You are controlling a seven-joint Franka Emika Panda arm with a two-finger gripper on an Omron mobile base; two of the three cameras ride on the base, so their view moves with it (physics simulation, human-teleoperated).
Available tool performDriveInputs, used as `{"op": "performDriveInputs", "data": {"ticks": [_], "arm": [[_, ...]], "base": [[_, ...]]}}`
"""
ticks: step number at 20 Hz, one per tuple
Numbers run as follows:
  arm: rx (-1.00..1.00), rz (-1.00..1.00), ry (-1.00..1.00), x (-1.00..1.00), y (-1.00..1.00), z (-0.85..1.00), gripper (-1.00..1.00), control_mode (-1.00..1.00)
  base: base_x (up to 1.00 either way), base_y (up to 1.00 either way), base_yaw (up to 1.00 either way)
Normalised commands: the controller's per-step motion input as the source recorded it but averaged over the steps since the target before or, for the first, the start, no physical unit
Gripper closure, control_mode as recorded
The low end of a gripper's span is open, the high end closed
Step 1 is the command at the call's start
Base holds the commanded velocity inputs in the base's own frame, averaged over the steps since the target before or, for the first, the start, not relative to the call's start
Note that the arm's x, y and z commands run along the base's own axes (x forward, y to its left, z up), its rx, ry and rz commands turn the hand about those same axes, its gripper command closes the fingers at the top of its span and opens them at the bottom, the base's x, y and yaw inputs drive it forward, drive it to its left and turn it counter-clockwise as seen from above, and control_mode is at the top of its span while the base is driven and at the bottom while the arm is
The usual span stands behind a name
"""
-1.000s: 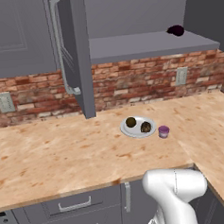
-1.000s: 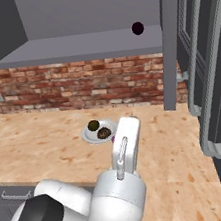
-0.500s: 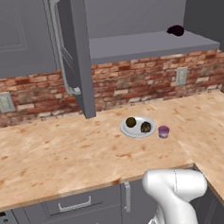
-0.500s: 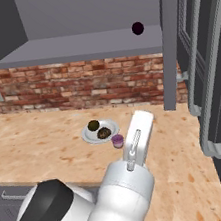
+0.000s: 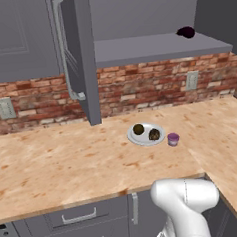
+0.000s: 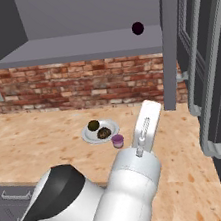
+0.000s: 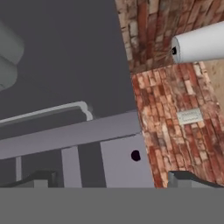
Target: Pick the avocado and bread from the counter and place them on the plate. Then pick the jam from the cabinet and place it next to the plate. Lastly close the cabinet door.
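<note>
The plate lies on the counter below the open cabinet. The olive-green avocado and the mottled brown bread rest on the plate. The small pink-purple jam stands on the counter just right of the plate, close to its rim. In the right base view they are the plate, avocado, bread and jam. The cabinet door stands swung open, with its bar handle on the left. My gripper is open and holds nothing, looking toward the cabinet shelf.
A black-maroon lump sits on the cabinet shelf, and appears as a lump in the hand view. A brick backsplash runs behind the counter. A white cylinder stands at the counter's right end. My arm rises beside the jam.
My arm's upper link has swung right and slightly up in the right base view. Plate, avocado, bread, jam and door are unmoved.
</note>
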Motion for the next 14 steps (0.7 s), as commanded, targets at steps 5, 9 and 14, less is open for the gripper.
{"op": "performDriveInputs", "data": {"ticks": [5,9,14], "arm": [[0.01,0.0,0.0,0.25,-0.23,0.0,-1.0,-1.0],[0.0,0.0,0.0,0.18,-0.21,0.0,-1.0,-1.0],[0.0,0.0,0.0,0.08,-0.25,0.0,-1.0,-1.0]], "base": [[0.0,0.0,0.0],[0.0,0.0,0.0],[0.0,0.0,0.0]]}}
